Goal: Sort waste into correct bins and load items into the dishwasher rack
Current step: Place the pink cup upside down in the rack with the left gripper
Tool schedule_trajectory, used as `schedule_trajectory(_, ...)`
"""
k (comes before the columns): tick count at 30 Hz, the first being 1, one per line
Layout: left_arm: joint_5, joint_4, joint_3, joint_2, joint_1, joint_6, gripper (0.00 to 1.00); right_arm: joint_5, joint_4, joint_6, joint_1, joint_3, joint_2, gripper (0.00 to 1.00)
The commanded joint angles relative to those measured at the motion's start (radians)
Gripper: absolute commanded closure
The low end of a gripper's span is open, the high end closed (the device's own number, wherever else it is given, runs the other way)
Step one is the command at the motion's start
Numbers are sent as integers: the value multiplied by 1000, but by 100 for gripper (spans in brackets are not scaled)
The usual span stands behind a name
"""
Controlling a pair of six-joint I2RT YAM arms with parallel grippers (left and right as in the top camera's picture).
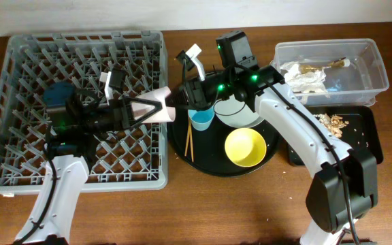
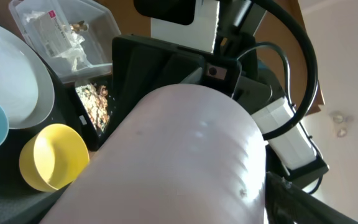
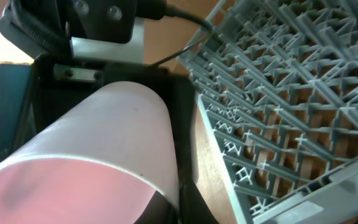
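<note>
Filling most of the left wrist view, the pale pink cup (image 2: 185, 162) hides that camera's own fingers, and its smooth, faintly glossy side runs off the bottom edge. From overhead the pale pink cup lies on its side in the air just over the right rim of the dishwasher rack (image 1: 80, 35). The left gripper (image 1: 167, 107) is open around it, its dark fingers spread in a V along the cup's sides. The right gripper (image 1: 184, 101) meets the cup's far end from beyond the rack's right rim. Its jaws are shut, likely on the cup's thin rim, though the dark parts blur together. The right wrist view shows the cup's open mouth cut off at the lower left, with the rack's grey plastic lattice of upright pegs to the right.

Right of the rack sits a round black tray (image 1: 203, 160) holding a light blue cup (image 1: 201, 120), a matte yellow bowl (image 1: 245, 147), two thin wooden chopsticks (image 1: 188, 141), and a pale grey plate (image 1: 237, 112) partly covered by the right arm. Further right of the rack, a clear plastic tub (image 1: 359, 51) holds crumpled white napkins (image 1: 305, 78). A shallow black tray (image 1: 366, 129) nearer the camera carries beige food scraps (image 1: 332, 122), its left end hidden under the arm.
</note>
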Motion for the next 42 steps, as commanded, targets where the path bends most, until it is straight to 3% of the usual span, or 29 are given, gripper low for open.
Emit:
schedule_trajectory(1, -5, 1, 6, 3, -26, -5, 21, 29, 10, 24, 8, 12, 3, 96)
schedule_trajectory(4, -5, 1, 6, 3, -26, -5, 37, 29, 10, 24, 8, 12, 3, 95)
schedule_trajectory(5, -10, 2, 6, 3, -26, -5, 39, 29, 6, 24, 8, 12, 3, 74)
schedule_trajectory(7, -16, 18, 6, 3, -26, -5, 39, 29, -2, 24, 8, 12, 3, 56)
schedule_trajectory(9, -12, 139, 6, 3, -23, -5, 39, 29, -20, 23, -1, 12, 3, 39)
schedule_trajectory(13, -13, 316, 6, 3, 50, 0, 42, 90, -101, 18, -82, 12, 3, 24)
schedule_trajectory(17, -75, 290, 6, 3, 186, 41, 45, 304, -264, 12, -187, 12, 3, 16)
schedule_trajectory(19, -183, 214, 6, 3, 209, 84, 45, 380, -320, 12, -214, 12, 3, 16)
schedule_trajectory(20, -325, 95, 6, 3, 211, 167, 44, 422, -348, 12, -225, 12, 3, 15)
schedule_trajectory(22, -473, -55, 13, 3, 202, 264, 44, 470, -373, 12, -231, 12, 3, 15)
schedule_trajectory(26, -797, -552, 185, 3, 141, 545, 44, 519, -390, 12, -231, 12, 3, 15)
schedule_trajectory(29, -1176, -1002, 460, 3, -3, 740, 44, 578, -407, 12, -231, 12, 3, 15)
schedule_trajectory(32, -1421, -1230, 554, 4, -166, 749, 45, 622, -433, 12, -231, 12, 3, 14)
schedule_trajectory(37, -1435, -1397, 551, 115, -284, 748, 53, 685, -486, 12, -231, 12, 3, 12)
schedule_trajectory(42, -1434, -1441, 551, 301, -321, 748, 53, 694, -502, 11, -231, 12, 3, 11)
